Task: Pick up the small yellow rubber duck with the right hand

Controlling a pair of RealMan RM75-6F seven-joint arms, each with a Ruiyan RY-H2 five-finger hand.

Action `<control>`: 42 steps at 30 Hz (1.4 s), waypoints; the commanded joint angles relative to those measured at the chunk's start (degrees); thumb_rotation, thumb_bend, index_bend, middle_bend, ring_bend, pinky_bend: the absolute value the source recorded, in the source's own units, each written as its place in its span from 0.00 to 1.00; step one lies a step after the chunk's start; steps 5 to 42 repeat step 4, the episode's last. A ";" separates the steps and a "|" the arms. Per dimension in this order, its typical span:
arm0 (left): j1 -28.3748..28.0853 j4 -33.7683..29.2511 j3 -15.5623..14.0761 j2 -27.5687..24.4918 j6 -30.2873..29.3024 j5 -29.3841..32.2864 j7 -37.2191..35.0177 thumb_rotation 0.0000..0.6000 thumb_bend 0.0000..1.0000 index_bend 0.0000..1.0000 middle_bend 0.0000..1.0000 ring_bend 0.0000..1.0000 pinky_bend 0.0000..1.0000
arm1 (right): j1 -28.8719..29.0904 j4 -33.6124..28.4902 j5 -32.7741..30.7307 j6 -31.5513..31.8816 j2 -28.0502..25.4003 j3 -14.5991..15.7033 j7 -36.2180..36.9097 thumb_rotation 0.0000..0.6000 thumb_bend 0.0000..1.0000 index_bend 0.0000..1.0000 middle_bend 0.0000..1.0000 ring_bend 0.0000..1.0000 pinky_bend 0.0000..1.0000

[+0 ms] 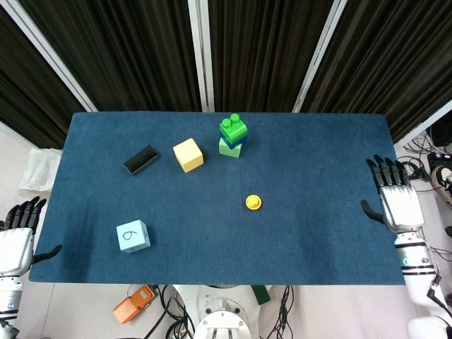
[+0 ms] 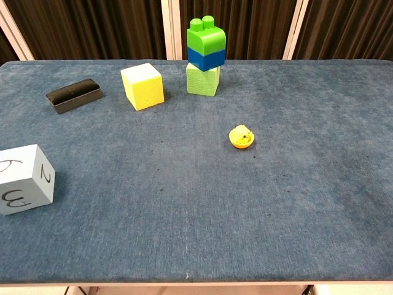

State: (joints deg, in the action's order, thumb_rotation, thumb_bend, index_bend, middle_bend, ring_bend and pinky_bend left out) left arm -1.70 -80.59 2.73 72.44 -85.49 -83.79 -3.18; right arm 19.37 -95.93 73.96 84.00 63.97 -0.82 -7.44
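Observation:
The small yellow rubber duck (image 1: 253, 203) (image 2: 241, 136) lies alone on the blue table, a little right of centre. My right hand (image 1: 394, 200) hovers at the table's right edge, far from the duck, fingers spread and holding nothing. My left hand (image 1: 17, 236) sits off the table's left side, fingers apart and empty. Neither hand shows in the chest view.
A green and blue brick stack (image 1: 232, 135) (image 2: 205, 56) stands at the back. A yellow cube (image 1: 188, 154) (image 2: 142, 86) and a black block (image 1: 140, 159) (image 2: 73, 95) lie to its left. A pale blue numbered cube (image 1: 133, 236) (image 2: 22, 179) sits front left.

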 commanded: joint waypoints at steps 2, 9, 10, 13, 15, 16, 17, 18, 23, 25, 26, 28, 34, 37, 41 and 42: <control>-0.45 -0.86 0.19 -0.34 0.16 -0.20 0.83 1.00 0.05 0.03 0.00 0.00 0.00 | -5.30 1.72 3.46 3.45 -0.34 2.66 5.62 1.00 0.43 0.00 0.06 0.00 0.09; -0.69 -1.31 0.27 -0.47 0.23 -0.28 1.28 1.00 0.05 0.03 0.00 0.00 0.00 | -5.83 2.31 4.44 3.60 -0.07 2.48 6.21 1.00 0.43 0.00 0.06 0.00 0.09; -0.69 -1.31 0.27 -0.47 0.23 -0.28 1.28 1.00 0.05 0.03 0.00 0.00 0.00 | -5.83 2.31 4.44 3.60 -0.07 2.48 6.21 1.00 0.43 0.00 0.06 0.00 0.09; -0.69 -1.31 0.27 -0.47 0.23 -0.28 1.28 1.00 0.05 0.03 0.00 0.00 0.00 | -5.83 2.31 4.44 3.60 -0.07 2.48 6.21 1.00 0.43 0.00 0.06 0.00 0.09; -0.69 -1.31 0.27 -0.47 0.23 -0.28 1.28 1.00 0.05 0.03 0.00 0.00 0.00 | -5.83 2.31 4.44 3.60 -0.07 2.48 6.21 1.00 0.43 0.00 0.06 0.00 0.09; -0.69 -1.31 0.27 -0.47 0.23 -0.28 1.28 1.00 0.05 0.03 0.00 0.00 0.00 | -5.83 2.31 4.44 3.60 -0.07 2.48 6.21 1.00 0.43 0.00 0.06 0.00 0.09; -0.69 -1.31 0.27 -0.47 0.23 -0.28 1.28 1.00 0.05 0.03 0.00 0.00 0.00 | -5.83 2.31 4.44 3.60 -0.07 2.48 6.21 1.00 0.43 0.00 0.06 0.00 0.09; -0.69 -1.31 0.27 -0.47 0.23 -0.28 1.28 1.00 0.05 0.03 0.00 0.00 0.00 | -5.83 2.31 4.44 3.60 -0.07 2.48 6.21 1.00 0.43 0.00 0.06 0.00 0.09; -0.69 -1.31 0.27 -0.47 0.23 -0.28 1.28 1.00 0.05 0.03 0.00 0.00 0.00 | -5.83 2.31 4.44 3.60 -0.07 2.48 6.21 1.00 0.43 0.00 0.06 0.00 0.09; -0.69 -1.31 0.27 -0.47 0.23 -0.28 1.28 1.00 0.05 0.03 0.00 0.00 0.00 | -5.83 2.31 4.44 3.60 -0.07 2.48 6.21 1.00 0.43 0.00 0.06 0.00 0.09; -0.69 -1.31 0.27 -0.47 0.23 -0.28 1.28 1.00 0.05 0.03 0.00 0.00 0.00 | -5.83 2.31 4.44 3.60 -0.07 2.48 6.21 1.00 0.43 0.00 0.06 0.00 0.09; -0.69 -1.31 0.27 -0.47 0.23 -0.28 1.28 1.00 0.05 0.03 0.00 0.00 0.00 | -5.83 2.31 4.44 3.60 -0.07 2.48 6.21 1.00 0.43 0.00 0.06 0.00 0.09; -0.69 -1.31 0.27 -0.47 0.23 -0.28 1.28 1.00 0.05 0.03 0.00 0.00 0.00 | -5.83 2.31 4.44 3.60 -0.07 2.48 6.21 1.00 0.43 0.00 0.06 0.00 0.09; -0.69 -1.31 0.27 -0.47 0.23 -0.28 1.28 1.00 0.05 0.03 0.00 0.00 0.00 | -5.83 2.31 4.44 3.60 -0.07 2.48 6.21 1.00 0.43 0.00 0.06 0.00 0.09; -0.69 -1.31 0.27 -0.47 0.23 -0.28 1.28 1.00 0.05 0.03 0.00 0.00 0.00 | -5.83 2.31 4.44 3.60 -0.07 2.48 6.21 1.00 0.43 0.00 0.06 0.00 0.09; -0.69 -1.31 0.27 -0.47 0.23 -0.28 1.28 1.00 0.05 0.03 0.00 0.00 0.00 | -5.83 2.31 4.44 3.60 -0.07 2.48 6.21 1.00 0.43 0.00 0.06 0.00 0.09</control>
